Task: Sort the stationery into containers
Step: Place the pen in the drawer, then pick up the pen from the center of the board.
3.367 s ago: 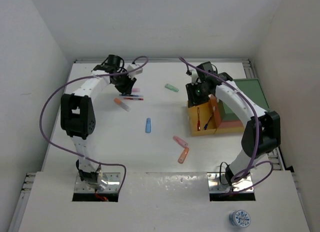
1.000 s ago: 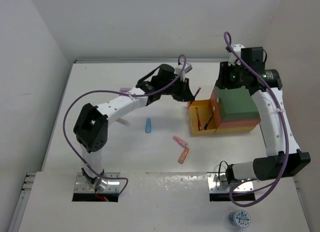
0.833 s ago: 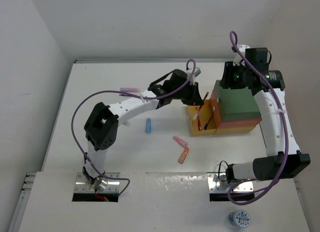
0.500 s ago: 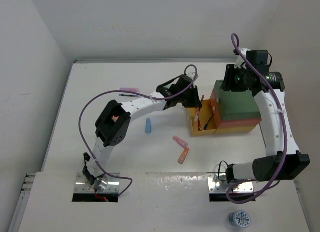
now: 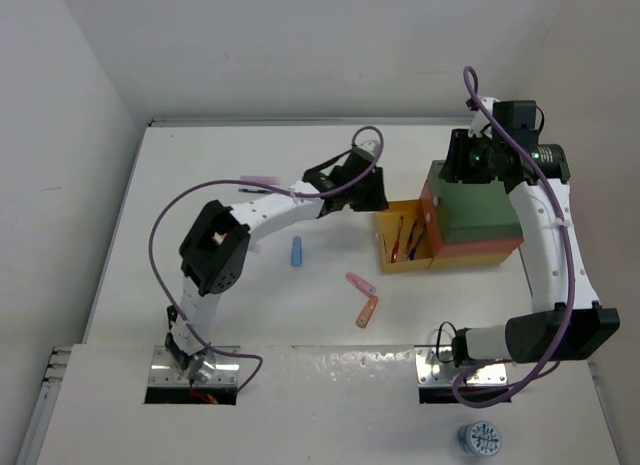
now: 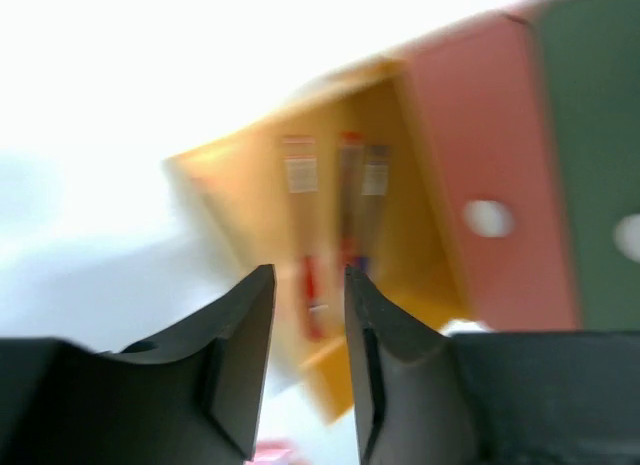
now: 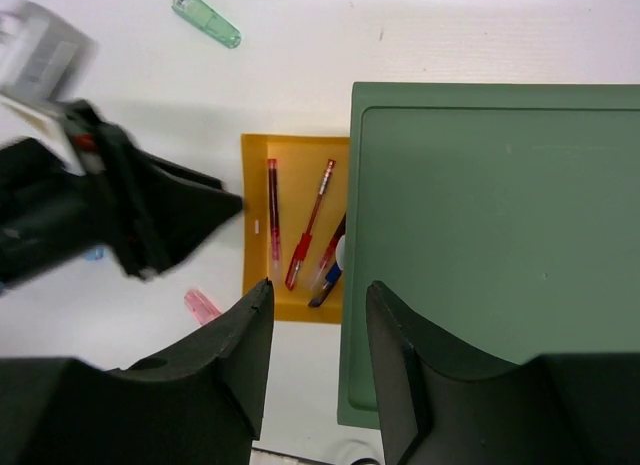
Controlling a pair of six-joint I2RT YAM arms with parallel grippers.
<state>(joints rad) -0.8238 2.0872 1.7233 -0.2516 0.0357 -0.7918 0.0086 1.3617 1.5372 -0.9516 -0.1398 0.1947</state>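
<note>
The yellow tray (image 5: 392, 263) sticks out to the left from under the red-orange tray (image 5: 480, 249) and the green tray (image 5: 478, 203). Several thin red and blue pens (image 7: 308, 228) lie in it, blurred in the left wrist view (image 6: 305, 275). My left gripper (image 5: 376, 197) is open and empty (image 6: 305, 285), just left of the yellow tray. My right gripper (image 5: 468, 165) is open and empty (image 7: 320, 290), high above the green tray's left edge (image 7: 356, 235). On the table lie a blue marker (image 5: 297, 251), a pink marker (image 5: 360, 283), an orange marker (image 5: 367, 311) and a mint green marker (image 7: 205, 18).
Another pink marker (image 5: 257, 180) lies at the far left, behind the left arm. White walls close in the table on three sides. A round blue-and-white object (image 5: 480, 438) sits on the front ledge at the right.
My left gripper carried a red pen to the yellow tray, let it go and drew back a little to the left. The pen now lies in the tray. The right arm moved right, from above the yellow tray to above the green tray.
</note>
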